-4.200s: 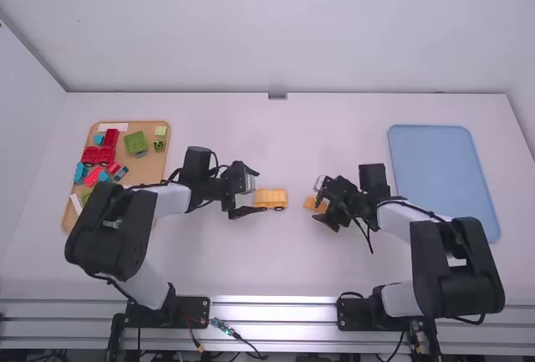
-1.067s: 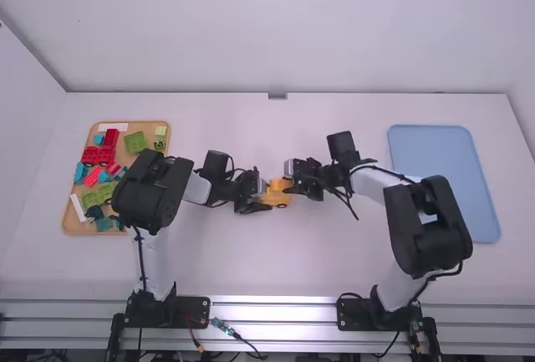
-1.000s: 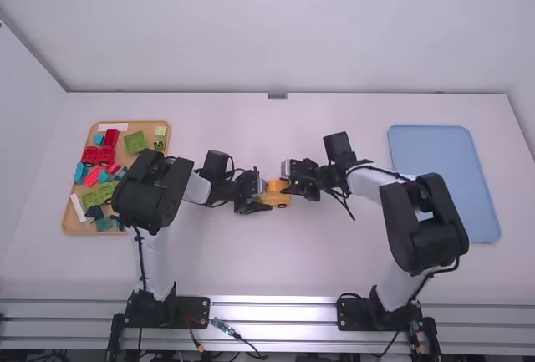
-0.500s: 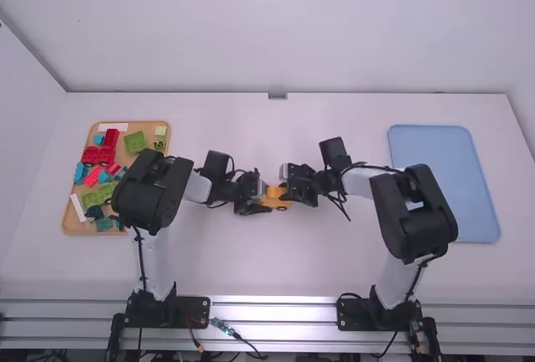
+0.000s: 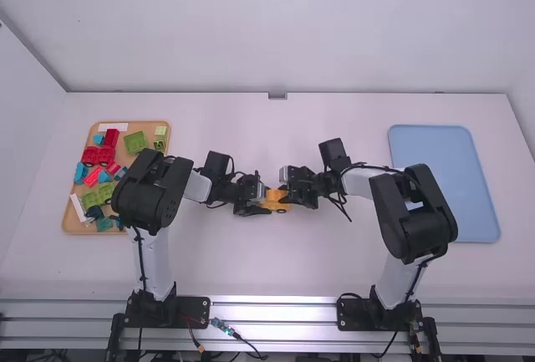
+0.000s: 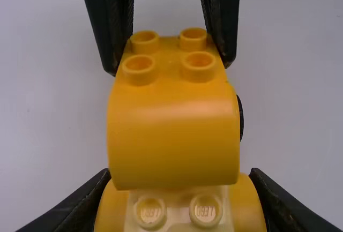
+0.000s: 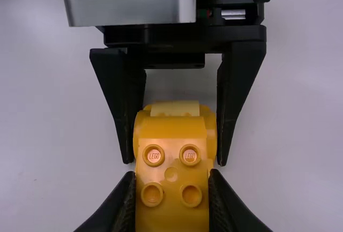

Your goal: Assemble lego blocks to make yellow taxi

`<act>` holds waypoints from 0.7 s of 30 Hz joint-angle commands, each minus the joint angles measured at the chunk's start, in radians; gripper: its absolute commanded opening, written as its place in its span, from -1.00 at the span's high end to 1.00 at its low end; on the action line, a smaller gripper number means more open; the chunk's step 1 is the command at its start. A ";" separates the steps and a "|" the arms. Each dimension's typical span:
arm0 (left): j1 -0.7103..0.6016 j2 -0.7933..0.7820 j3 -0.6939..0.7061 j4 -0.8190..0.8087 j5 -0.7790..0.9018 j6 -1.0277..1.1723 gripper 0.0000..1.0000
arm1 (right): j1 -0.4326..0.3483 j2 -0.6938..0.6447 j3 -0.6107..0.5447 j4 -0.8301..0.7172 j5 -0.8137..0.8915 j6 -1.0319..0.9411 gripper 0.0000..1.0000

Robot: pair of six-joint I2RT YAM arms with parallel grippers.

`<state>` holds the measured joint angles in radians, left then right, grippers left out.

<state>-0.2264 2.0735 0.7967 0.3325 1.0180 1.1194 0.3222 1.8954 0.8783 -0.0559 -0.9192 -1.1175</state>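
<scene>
Orange-yellow plastic, a curved block with round studs [image 6: 174, 135], was pinched by its studded end in the right gripper [image 5: 285, 191], above the yellow-orange wheeled base [image 5: 281, 206] near the middle of the table. The left gripper [image 5: 266, 198] had its fingers closed on that base from both sides; whether the two pieces had joined, I could not tell. Four seconds or so earlier, the right gripper and its block had been well off to the right of the base, and the left one had stood spread beside it; since then both had come in and met over the car. Compared with half a second before, hardly anything had shifted. Under them ran a smooth white table [image 5: 209, 262], with a tan shallow tray [image 5: 150, 165] of red, green and blue plastic blocks [image 5: 135, 142] at the left and a flat pale-blue tray [image 5: 443, 178] at the right. Behind rose a plain white wall [image 5: 276, 28], and silvery metal rails [image 5: 276, 312] edged the near side.
</scene>
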 commanded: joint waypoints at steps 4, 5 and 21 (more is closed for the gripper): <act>-0.010 0.018 -0.013 -0.011 -0.062 0.032 0.28 | 0.041 0.013 -0.006 0.019 0.044 0.017 1.00; -0.010 0.018 -0.013 -0.011 -0.062 0.032 0.29 | 0.051 0.013 -0.006 0.031 0.062 0.040 1.00; -0.010 0.018 -0.016 -0.006 -0.061 0.033 0.37 | 0.079 0.013 -0.008 0.016 0.144 0.074 1.00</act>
<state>-0.2249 2.0739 0.7963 0.3286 1.0176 1.1110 0.3794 1.8938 0.8799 -0.0212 -0.8459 -1.0424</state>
